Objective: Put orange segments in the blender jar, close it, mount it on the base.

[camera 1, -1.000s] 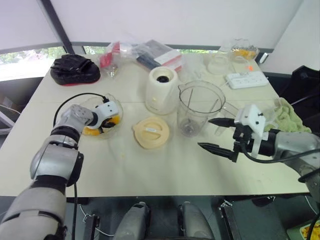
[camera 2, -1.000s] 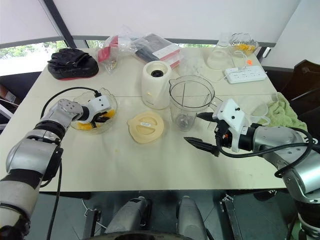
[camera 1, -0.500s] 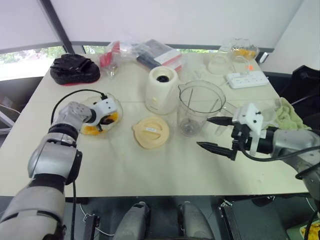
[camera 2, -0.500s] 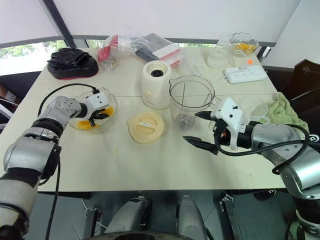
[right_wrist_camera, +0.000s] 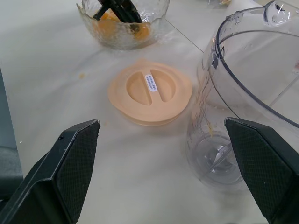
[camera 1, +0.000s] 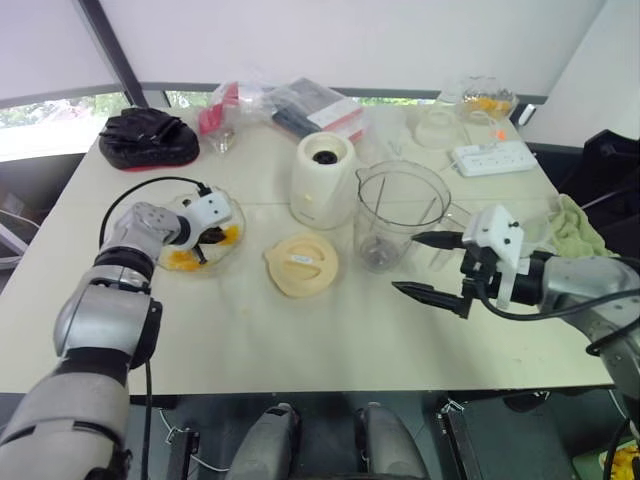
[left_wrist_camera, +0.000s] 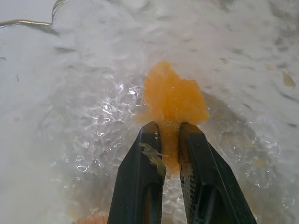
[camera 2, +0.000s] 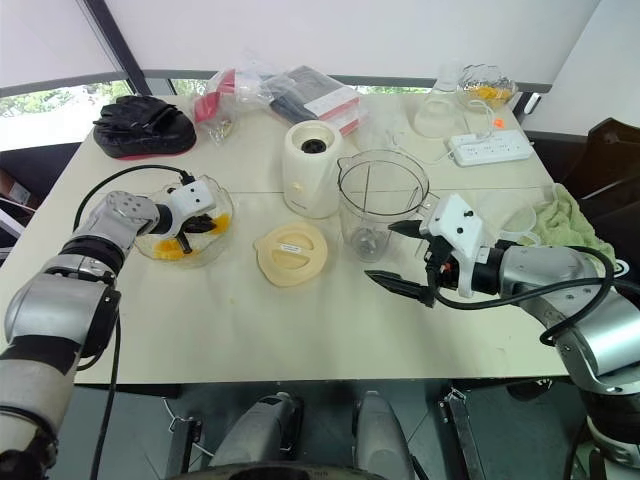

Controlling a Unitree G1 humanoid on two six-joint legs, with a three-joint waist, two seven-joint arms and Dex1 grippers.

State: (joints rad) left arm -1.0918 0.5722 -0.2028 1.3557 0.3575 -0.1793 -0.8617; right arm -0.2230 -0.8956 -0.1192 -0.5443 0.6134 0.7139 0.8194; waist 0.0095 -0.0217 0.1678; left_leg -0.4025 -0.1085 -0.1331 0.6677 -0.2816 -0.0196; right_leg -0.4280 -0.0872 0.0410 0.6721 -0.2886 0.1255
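Observation:
A crinkled clear bowl (camera 1: 238,222) on the left of the table holds the orange segments (camera 1: 172,259). My left gripper (left_wrist_camera: 169,130) reaches into it, and its fingers are shut on one orange segment (left_wrist_camera: 173,95) lying against the bowl's floor. The blender jar (camera 1: 403,215) stands open and upright in the middle, its blade at the bottom. Behind it, to the left, is the cream base (camera 1: 323,180). My right gripper (camera 1: 406,263) hovers wide open just right of the jar with nothing between its fingers.
The pale-yellow lid (camera 1: 301,263) lies flat in front of the base. At the back are a black pouch (camera 1: 148,138), plastic bags (camera 1: 290,105), a power strip (camera 1: 493,157) and another clear bowl (camera 1: 485,100). A green cloth (camera 1: 580,225) lies at the right edge.
My left gripper's fingers have closed together on an orange segment in the bowl. The right gripper has stayed where it was, open.

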